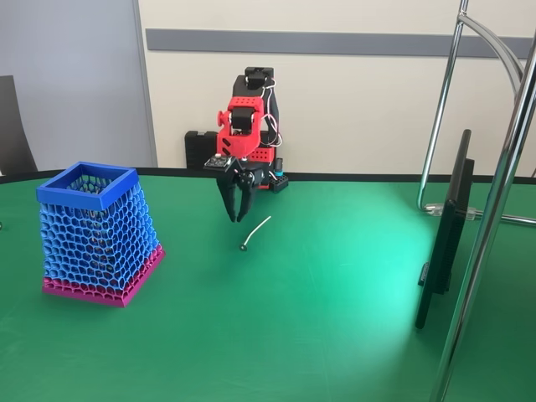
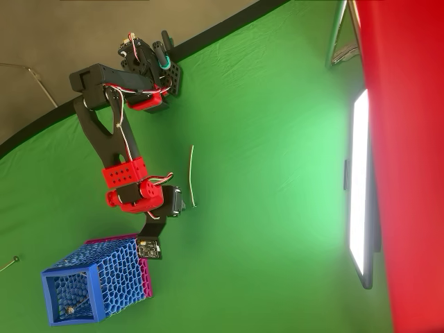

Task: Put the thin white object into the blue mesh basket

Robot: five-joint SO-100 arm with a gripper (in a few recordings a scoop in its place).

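The thin white object (image 1: 258,229) lies flat on the green table, its dark tip toward the front; in the overhead view the thin white object (image 2: 192,173) runs almost straight up and down. My gripper (image 1: 235,219) hangs just left of it, fingers pointing down, tips together, nothing between them. Seen from above, the gripper (image 2: 176,202) is beside the stick's lower end. The blue mesh basket (image 1: 86,186) stands upright at the left on its magenta base, well apart from the gripper. Overhead, the basket (image 2: 50,277) sits at the lower left.
A dark flat monitor (image 1: 444,234) stands edge-on at the right, among chrome stand poles (image 1: 490,234); overhead its bright screen (image 2: 359,187) lines the right side. A small object (image 2: 69,309) lies inside the basket. Another small stick (image 2: 8,263) lies at the left edge.
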